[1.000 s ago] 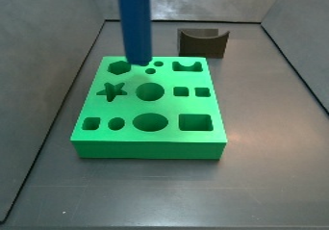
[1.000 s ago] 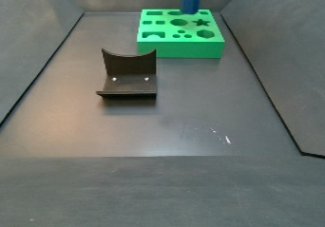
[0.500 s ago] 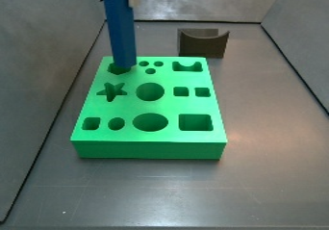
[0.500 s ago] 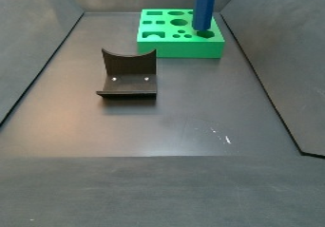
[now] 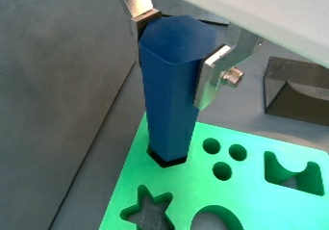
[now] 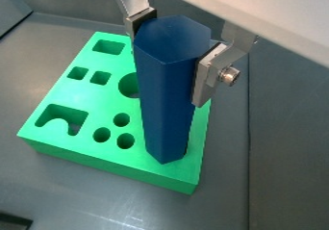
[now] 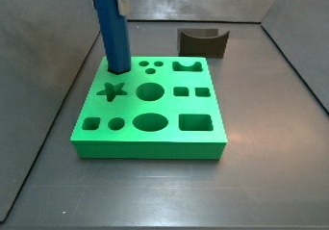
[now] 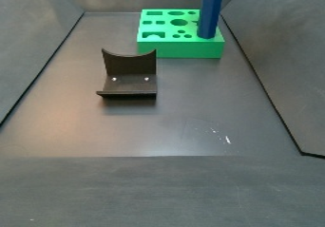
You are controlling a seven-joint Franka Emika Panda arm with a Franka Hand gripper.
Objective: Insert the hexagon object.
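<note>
Blue hexagon object [image 7: 112, 32], upright, lower end at mouth of green board's [image 7: 154, 128] corner hole, end effector [image 5: 174, 46] at its top

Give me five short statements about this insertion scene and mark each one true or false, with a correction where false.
1. The hexagon object stands upright with its lower end at the mouth of a hole of the green board. True.
2. The gripper has its fingers on the bar's upper end. True.
3. The brown block sits on top of the green board. False: it rests on the floor, apart from the board.
4. The bar is in the star-shaped hole. False: in a side view that hole is open, beside the bar.
5. The bar lies flat on the floor. False: it stands upright.
</note>
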